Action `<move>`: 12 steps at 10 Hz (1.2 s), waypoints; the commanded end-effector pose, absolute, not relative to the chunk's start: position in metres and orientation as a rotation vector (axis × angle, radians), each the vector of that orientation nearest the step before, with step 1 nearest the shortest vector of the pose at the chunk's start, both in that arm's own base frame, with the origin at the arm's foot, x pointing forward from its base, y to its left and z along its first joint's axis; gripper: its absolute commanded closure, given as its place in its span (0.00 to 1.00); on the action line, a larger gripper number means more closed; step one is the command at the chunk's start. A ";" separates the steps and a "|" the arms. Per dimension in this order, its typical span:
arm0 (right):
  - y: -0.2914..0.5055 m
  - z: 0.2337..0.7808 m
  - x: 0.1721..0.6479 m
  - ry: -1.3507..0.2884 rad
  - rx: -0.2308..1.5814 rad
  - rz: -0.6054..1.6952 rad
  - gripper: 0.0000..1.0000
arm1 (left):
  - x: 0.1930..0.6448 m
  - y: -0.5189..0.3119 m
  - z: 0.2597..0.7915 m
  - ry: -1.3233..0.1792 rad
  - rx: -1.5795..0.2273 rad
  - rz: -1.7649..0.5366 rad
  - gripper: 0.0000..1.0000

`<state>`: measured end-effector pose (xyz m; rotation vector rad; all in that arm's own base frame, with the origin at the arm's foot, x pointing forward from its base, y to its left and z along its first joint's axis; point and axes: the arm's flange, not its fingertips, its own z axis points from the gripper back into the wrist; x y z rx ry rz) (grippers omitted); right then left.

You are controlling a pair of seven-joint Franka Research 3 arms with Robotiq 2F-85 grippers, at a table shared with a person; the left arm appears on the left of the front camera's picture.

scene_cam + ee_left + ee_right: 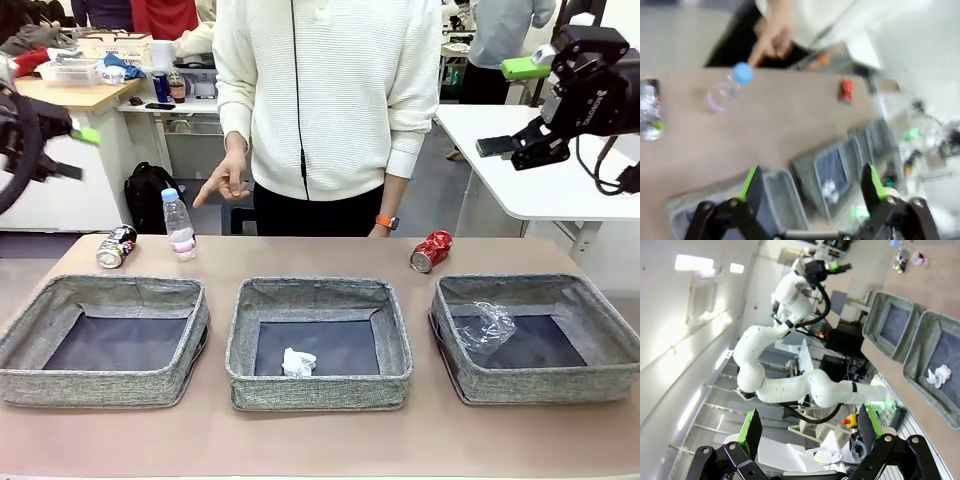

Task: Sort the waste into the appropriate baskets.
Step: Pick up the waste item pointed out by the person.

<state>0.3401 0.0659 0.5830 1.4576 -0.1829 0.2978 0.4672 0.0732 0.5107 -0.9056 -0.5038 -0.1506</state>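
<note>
The left claw was held aloft, jaws apart and empty. The left grey woven-fabric basket was found bare; a dark can and a small clear pink-labelled bottle were seen unsorted behind it on the worktop. A crumpled white paper ball was lodged in the middle basket, a clear plastic bag in the right basket, a crushed red can unsorted behind it. The right claw was likewise spread, empty

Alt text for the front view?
On a table, in a row: grey woven left basket, middle basket holding a crumpled paper ball, right basket holding a clear plastic bag. Behind lie a dark can and crushed red can, with an upright clear bottle; a person stands beyond. Left end effector and right end effector hover open.
</note>
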 end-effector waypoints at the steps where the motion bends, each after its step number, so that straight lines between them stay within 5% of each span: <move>1: 0.066 0.584 0.342 -0.206 1.450 0.315 0.00 | 0.520 0.093 0.498 -0.489 -1.113 -1.017 0.00; 3: 0.066 0.584 0.342 -0.206 1.450 0.315 0.00 | 0.537 0.108 0.470 -0.673 -1.100 -1.297 0.00; 7: 0.066 0.584 0.342 -0.206 1.450 0.315 0.00 | 0.567 0.101 0.432 -1.043 -0.857 -1.112 0.00; 8: 0.066 0.584 0.342 -0.206 1.450 0.315 0.00 | 0.550 0.108 0.450 -0.746 -0.909 -1.074 0.00; 10: 0.066 0.584 0.342 -0.206 1.450 0.315 0.00 | 0.550 0.108 0.450 -0.746 -0.909 -1.074 0.00; 12: 0.066 0.584 0.342 -0.206 1.450 0.315 0.00 | 0.574 0.101 0.420 -0.935 -0.901 -1.206 0.00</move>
